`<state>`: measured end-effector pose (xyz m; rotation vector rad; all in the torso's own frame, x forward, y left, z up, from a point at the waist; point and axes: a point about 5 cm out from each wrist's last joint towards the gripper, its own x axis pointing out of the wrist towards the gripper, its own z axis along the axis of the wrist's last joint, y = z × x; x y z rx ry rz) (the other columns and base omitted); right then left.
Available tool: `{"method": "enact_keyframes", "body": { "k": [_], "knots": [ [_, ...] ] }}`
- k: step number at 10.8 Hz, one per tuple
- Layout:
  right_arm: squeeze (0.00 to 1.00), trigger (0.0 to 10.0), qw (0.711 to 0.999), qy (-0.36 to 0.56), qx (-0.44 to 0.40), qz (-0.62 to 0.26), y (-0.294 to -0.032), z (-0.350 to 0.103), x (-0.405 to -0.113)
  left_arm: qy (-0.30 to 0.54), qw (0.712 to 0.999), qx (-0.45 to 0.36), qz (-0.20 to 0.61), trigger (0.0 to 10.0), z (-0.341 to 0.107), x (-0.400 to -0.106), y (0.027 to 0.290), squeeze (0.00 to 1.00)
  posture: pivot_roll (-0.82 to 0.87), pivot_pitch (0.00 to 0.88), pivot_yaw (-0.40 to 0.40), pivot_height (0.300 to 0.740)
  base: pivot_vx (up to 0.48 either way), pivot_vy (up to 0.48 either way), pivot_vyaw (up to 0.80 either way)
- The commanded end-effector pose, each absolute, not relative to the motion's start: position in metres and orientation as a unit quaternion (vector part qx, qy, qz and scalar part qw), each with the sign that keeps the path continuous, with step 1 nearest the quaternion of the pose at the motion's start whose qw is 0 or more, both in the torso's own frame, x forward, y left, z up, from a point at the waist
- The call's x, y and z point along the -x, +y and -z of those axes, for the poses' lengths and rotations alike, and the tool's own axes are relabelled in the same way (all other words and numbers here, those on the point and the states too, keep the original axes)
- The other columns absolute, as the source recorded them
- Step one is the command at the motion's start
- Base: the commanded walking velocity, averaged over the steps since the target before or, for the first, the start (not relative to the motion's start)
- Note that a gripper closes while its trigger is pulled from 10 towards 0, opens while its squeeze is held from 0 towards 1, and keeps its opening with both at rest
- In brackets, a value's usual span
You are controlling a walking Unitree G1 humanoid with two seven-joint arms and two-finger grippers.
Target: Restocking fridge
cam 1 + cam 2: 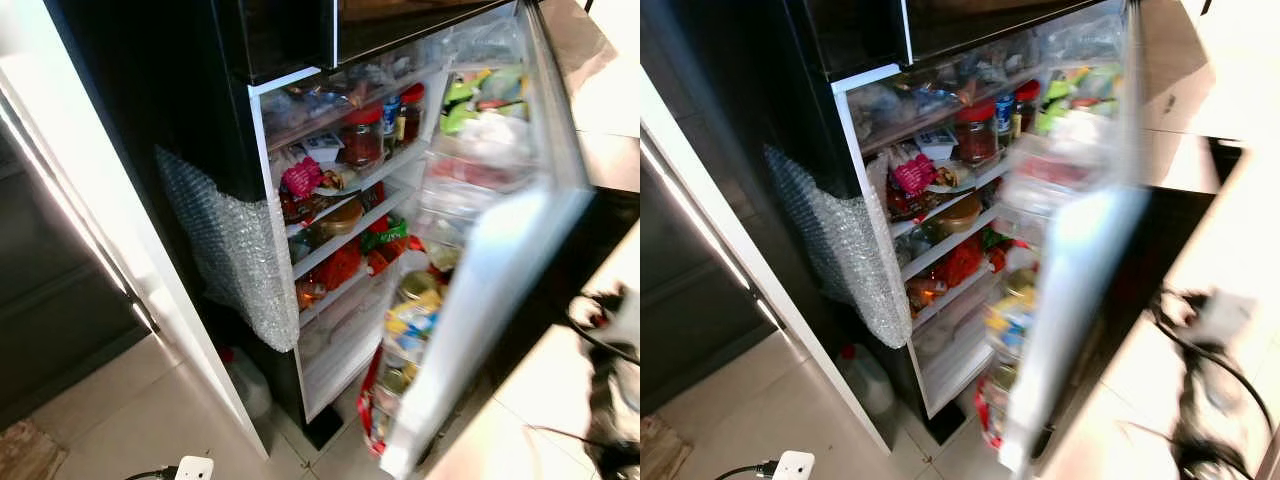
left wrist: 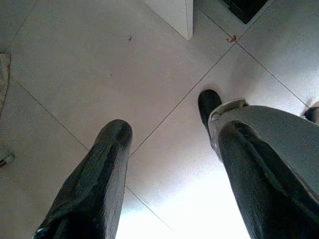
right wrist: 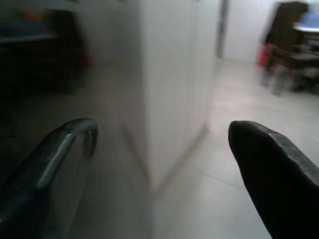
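Fridge [image 1: 300, 90] stands straight ahead of us, tilted in our head views, its door [image 1: 500, 270] swung wide toward our right and its shelves [image 1: 345, 225] already crowded with jars, packets and bottles. The opening lies up and forward from both arms, and we carry nothing to put in it. Our left gripper [image 2: 169, 164] hangs low, fingers spread and empty, aimed at the tiled floor [image 2: 99, 64]. Our right gripper [image 3: 164, 164] is likewise spread and empty, looking along a white panel [image 3: 169, 79] toward the room beyond. We judge the right arm clearly nearer the open door; stock must be fetched before any reach to the shelves.
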<state>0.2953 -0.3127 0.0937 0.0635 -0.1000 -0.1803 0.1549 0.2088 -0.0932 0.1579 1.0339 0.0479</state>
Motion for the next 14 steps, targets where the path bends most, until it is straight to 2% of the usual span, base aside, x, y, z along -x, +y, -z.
{"method": "enact_keyframes", "body": {
  "k": [1, 2, 5, 8, 14],
  "knots": [
    [0.0, 10.0, 0.996, -0.071, -0.031, 0.049, -0.301, -0.106, -0.307, 0.497, 0.863, -0.081, -0.021, 10.0, 0.093, -0.153, 0.212, 0.0, -0.06, 0.0, 0.023, 0.74, 0.0, 0.0, 0.0],
    [0.0, 10.0, 0.996, -0.078, -0.033, 0.037, -0.296, -0.11, -0.312, 0.497, 0.864, -0.079, -0.023, 10.0, 0.093, -0.153, 0.212, 0.0, -0.06, 0.0, 0.021, 0.74, 0.0, 0.0, 0.0],
    [0.0, 10.0, 0.992, -0.103, -0.048, -0.054, -0.251, -0.126, -0.334, 0.496, 0.865, -0.077, -0.031, 10.0, 0.093, -0.154, 0.213, 0.0, -0.05, 0.0, 0.02, 0.74, 0.0, 0.0, 0.0],
    [0.0, 10.0, 0.989, -0.108, -0.056, -0.085, -0.231, -0.129, -0.341, 0.494, 0.866, -0.075, -0.034, 10.0, 0.093, -0.154, 0.213, 0.0, -0.05, 0.0, 0.018, 0.74, 0.0, 0.0, 0.0],
    [0.0, 10.0, 0.969, -0.1, -0.088, -0.206, -0.147, -0.139, -0.361, 0.491, 0.867, -0.07, -0.042, 10.0, 0.093, -0.155, 0.212, 0.0, -0.03, 0.0, -0.002, 0.74, 0.0, 0.0, 0.0]
  ]
}}
